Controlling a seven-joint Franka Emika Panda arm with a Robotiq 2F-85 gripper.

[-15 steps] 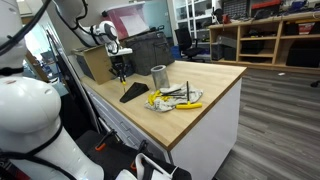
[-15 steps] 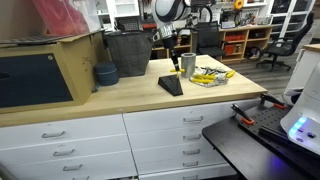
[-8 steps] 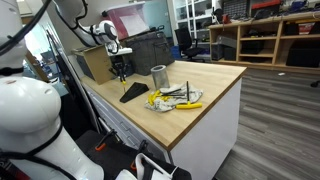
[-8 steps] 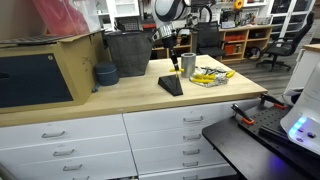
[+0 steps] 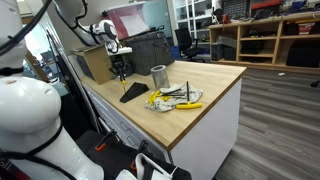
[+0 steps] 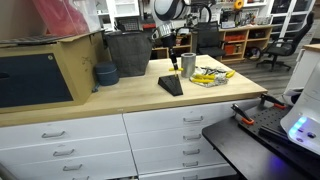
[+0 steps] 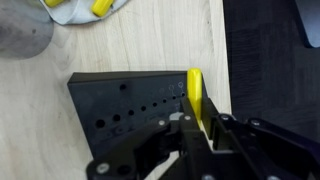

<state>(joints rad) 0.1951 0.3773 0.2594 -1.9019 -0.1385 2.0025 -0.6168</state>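
Note:
My gripper (image 7: 200, 125) is shut on a thin yellow tool (image 7: 195, 95) that points down between the fingers. Directly below it lies a black wedge-shaped block (image 7: 125, 105) with rows of small holes, on the wooden counter (image 7: 140, 45). The yellow tool hangs over the block's right end, near the counter's edge. In both exterior views the gripper (image 5: 119, 68) (image 6: 172, 42) hovers above the block (image 5: 133, 93) (image 6: 171, 85). A metal cup (image 5: 158, 76) (image 6: 188, 65) (image 7: 20, 35) stands beside the block.
A pile of yellow-handled tools (image 5: 175, 97) (image 6: 210, 76) lies on a white cloth past the cup. A black bin (image 6: 127, 52), a blue bowl (image 6: 105, 74) and a big cardboard box (image 6: 40, 65) stand along the counter's back. Drawers (image 6: 190, 140) are below.

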